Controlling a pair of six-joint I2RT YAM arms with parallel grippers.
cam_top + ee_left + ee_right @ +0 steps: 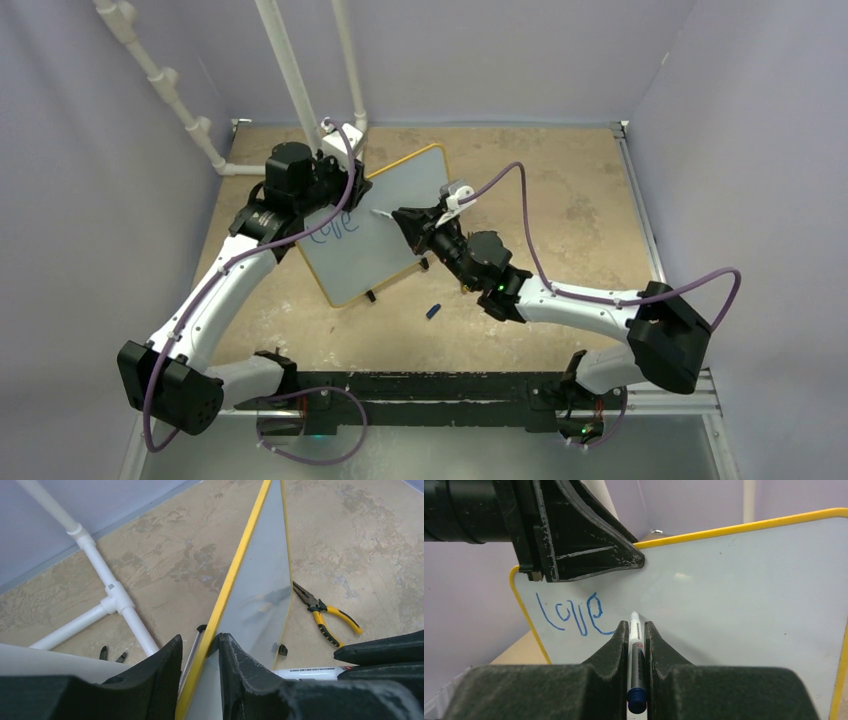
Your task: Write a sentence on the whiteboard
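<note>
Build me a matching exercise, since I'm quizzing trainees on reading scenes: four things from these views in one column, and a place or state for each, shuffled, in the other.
Things
1. marker
2. pliers
3. love
4. left gripper

Places or states
a. lying on the table beside the board
b. written in blue on the board
c. astride the board's yellow edge
d. clamped in the right gripper

Pairs: 1-d, 2-a, 3-b, 4-c
</note>
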